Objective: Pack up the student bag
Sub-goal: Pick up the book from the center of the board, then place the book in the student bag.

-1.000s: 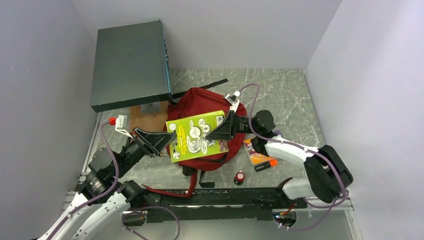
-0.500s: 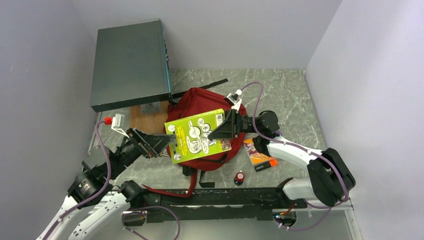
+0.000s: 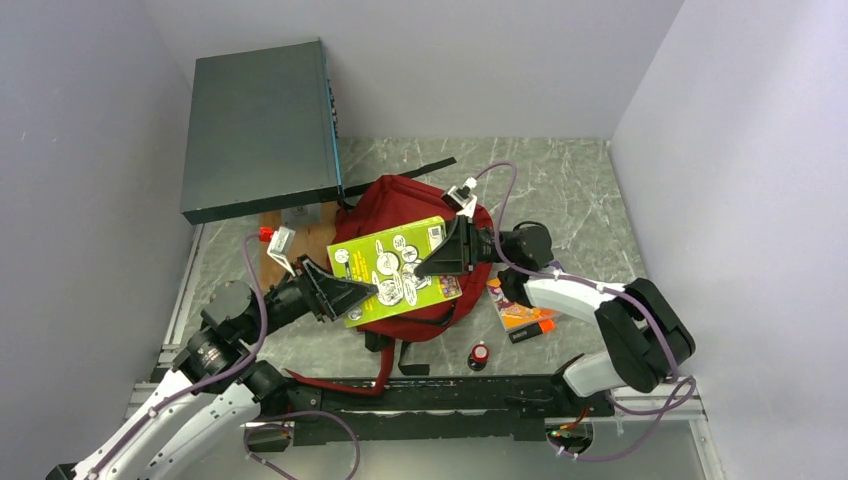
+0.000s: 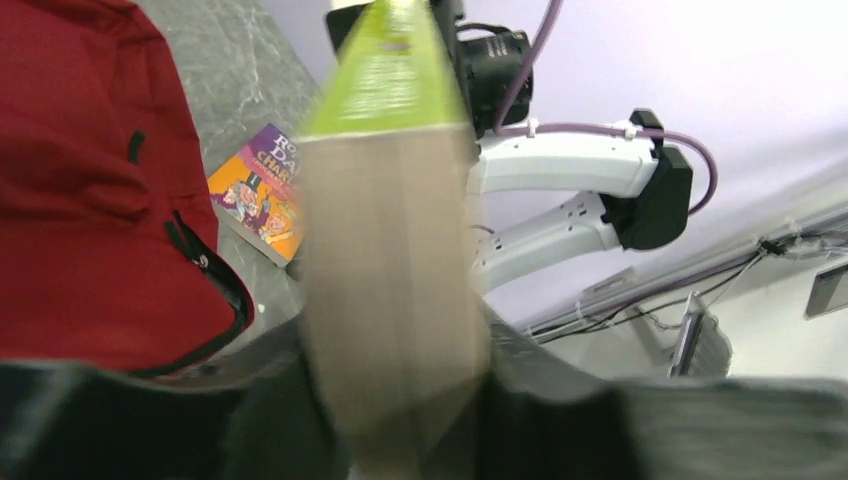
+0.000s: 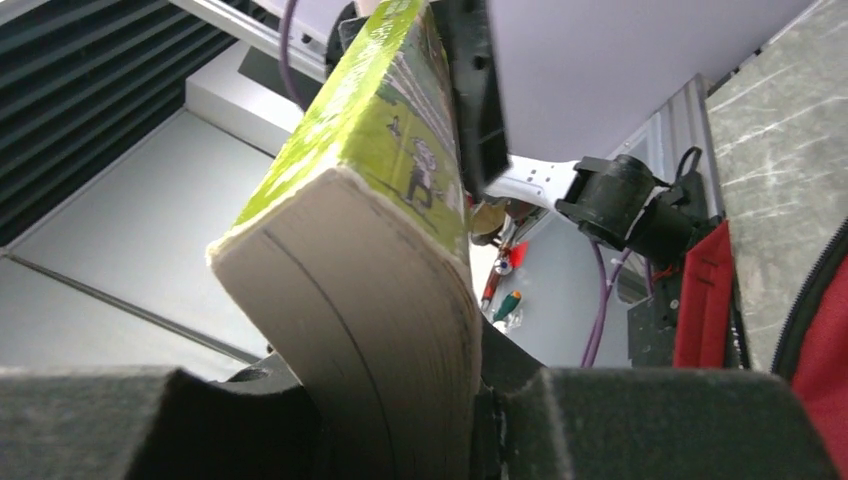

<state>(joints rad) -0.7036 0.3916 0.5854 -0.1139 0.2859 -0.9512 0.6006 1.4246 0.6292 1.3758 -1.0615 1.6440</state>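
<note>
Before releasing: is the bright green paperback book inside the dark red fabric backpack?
No, the green book is held above the red backpack in the right tool.

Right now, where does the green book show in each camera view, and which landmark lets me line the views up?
Top external: green book mid-frame, over the red backpack.
Left wrist: centre, seen edge-on, page block toward the camera.
Right wrist: left of centre, page edge nearest, green cover running upward.
Shared landmark: the red backpack, at the left in the left wrist view and in the lower right corner of the right wrist view.
</note>
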